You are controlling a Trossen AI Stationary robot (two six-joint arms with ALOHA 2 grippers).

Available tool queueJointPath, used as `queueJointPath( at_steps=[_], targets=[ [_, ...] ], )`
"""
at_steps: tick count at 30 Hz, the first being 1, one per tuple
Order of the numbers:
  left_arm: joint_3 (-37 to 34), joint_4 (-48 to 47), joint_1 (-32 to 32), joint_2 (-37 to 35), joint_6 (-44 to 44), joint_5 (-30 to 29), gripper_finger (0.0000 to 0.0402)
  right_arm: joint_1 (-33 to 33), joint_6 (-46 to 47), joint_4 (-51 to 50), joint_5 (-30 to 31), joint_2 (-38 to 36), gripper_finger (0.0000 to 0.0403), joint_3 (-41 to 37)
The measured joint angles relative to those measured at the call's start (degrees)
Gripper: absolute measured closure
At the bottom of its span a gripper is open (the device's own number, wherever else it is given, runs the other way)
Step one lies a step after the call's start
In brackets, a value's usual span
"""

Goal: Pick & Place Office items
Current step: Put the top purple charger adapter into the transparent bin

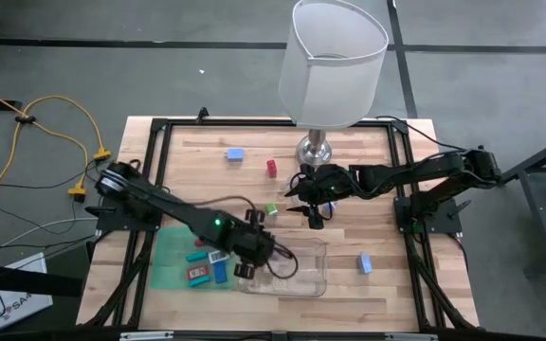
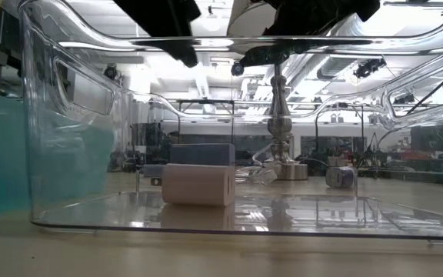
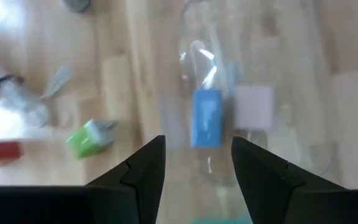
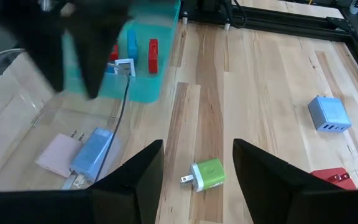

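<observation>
Inside the clear tray (image 1: 297,275), a blue plug block (image 3: 207,118) and a pale pink one (image 3: 253,106) lie flat side by side on its floor. My left gripper (image 3: 197,146) hangs open above them, over the tray's left end (image 1: 249,254), with nothing between its fingers. My right gripper (image 4: 197,149) stands open above the table's middle (image 1: 309,213), over a green plug block (image 4: 207,173) that lies on the wood. Loose on the table are a blue block (image 1: 235,153), a red one (image 1: 272,168) and another blue one (image 1: 364,263).
A teal tray (image 1: 183,260) with several small items adjoins the clear tray on its left. A tall white-shaded lamp (image 1: 335,66) on a silver base (image 1: 316,148) stands at the table's far middle. A black frame (image 1: 159,133) runs along the table's edges.
</observation>
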Motion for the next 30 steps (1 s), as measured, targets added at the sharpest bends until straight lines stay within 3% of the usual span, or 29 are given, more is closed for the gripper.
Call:
queueJointPath(
  at_steps=[9, 14, 26, 30],
  targets=[
    [-0.1, -10.2, 8.9, -7.2, 1.1, 0.4, 0.0226, 0.0, 0.0, 0.0, 0.0, 0.0, 0.0223, 0.0],
    [-0.2, -12.2, 16.8, -9.1, 6.7, 1.6, 0.0226, 0.0, 0.0, 0.0, 0.0, 0.0, 0.0223, 0.0],
    [-13.0, -3.4, 40.8, -14.1, 17.4, 22.4, 0.0225, 0.0, 0.0, 0.0, 0.0, 0.0, 0.0223, 0.0],
    [-16.3, -1.8, 46.9, -14.1, 20.7, 27.7, 0.0207, 0.0, 0.0, 0.0, 0.0, 0.0, 0.0223, 0.0]
  ],
)
